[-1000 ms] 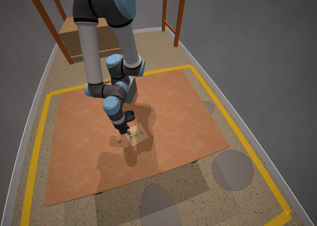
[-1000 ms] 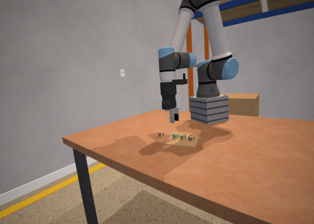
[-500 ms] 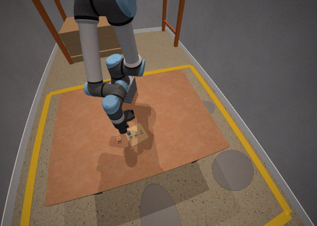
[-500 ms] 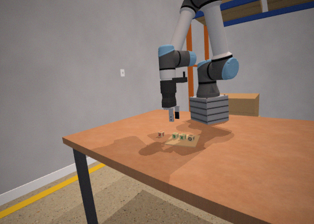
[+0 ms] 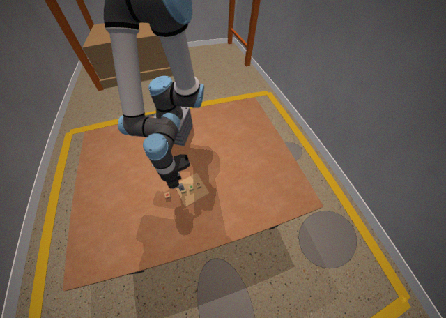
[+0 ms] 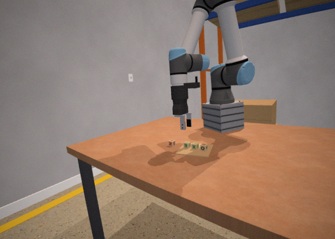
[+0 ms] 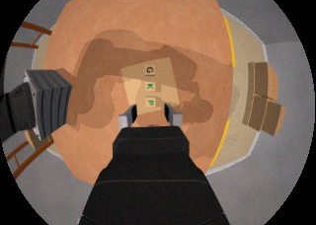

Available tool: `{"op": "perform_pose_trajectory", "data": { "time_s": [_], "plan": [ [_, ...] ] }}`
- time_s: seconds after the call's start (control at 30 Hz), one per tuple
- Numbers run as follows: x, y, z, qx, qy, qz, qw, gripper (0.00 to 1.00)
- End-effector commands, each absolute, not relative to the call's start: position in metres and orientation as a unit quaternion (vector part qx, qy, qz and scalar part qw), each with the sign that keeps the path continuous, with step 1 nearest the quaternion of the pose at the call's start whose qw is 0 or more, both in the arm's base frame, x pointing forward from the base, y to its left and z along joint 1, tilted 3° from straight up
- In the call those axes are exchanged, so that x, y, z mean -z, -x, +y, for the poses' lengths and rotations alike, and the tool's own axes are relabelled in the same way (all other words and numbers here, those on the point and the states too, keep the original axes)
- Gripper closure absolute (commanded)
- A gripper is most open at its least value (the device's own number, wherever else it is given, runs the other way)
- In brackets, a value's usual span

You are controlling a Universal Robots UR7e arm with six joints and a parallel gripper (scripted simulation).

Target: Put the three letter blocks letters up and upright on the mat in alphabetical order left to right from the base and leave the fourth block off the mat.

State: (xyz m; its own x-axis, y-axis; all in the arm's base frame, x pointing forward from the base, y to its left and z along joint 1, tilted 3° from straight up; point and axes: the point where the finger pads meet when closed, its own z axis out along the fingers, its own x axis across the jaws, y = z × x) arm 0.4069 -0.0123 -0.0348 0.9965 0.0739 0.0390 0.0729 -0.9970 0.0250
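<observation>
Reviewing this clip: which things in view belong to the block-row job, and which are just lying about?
Job: three lettered blocks in a row on the mat; red-marked fourth block off the mat; open, empty gripper above them.

Lying about: cardboard box, shelving, floor tape.

Tan mat, green-lettered blocks, red-lettered block, orange-brown table.
</observation>
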Motion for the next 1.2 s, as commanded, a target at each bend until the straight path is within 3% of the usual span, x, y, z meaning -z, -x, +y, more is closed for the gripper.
{"op": "perform_pose_trajectory", "data": {
  "time_s": [0.0, 0.8, 1.17],
  "plan": [
    [0.034, -0.407, -0.012, -0.021, -0.999, 0.037, 0.012, 0.0],
    [-0.047, -0.404, -0.011, -0.021, -0.999, 0.037, 0.012, 0.0],
    [-0.053, -0.404, -0.01, -0.021, -0.999, 0.037, 0.012, 0.0]
  ]
}}
